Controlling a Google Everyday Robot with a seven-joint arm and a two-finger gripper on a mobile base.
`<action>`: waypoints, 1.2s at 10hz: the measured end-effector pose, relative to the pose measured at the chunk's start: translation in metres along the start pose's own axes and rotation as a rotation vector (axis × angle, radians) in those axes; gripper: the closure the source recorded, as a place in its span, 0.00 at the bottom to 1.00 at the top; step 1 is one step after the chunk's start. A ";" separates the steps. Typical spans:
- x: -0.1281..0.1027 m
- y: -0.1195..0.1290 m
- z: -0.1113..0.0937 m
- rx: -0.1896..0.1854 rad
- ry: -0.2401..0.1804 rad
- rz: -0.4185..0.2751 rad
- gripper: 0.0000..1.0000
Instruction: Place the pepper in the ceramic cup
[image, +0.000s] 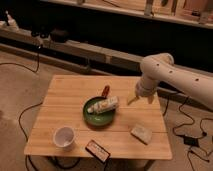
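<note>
Camera view, nearest first: I see the ceramic cup (64, 136) upright at the table's (62, 97) front left. Behind it, a green bowl (95, 118) holds a cream bottle (103, 104). The pepper (105, 91) lies at the bowl's far rim. The gripper (132, 98) hangs just right of the bowl, partly open.

Wooden table (70, 95) on a concrete floor (20, 77), dark shelving (125, 30) behind
</note>
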 end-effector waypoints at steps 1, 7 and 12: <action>-0.010 -0.001 -0.004 0.003 -0.024 -0.002 0.28; -0.099 0.016 -0.028 -0.084 -0.204 -0.009 0.28; -0.101 0.017 -0.028 -0.088 -0.205 -0.005 0.28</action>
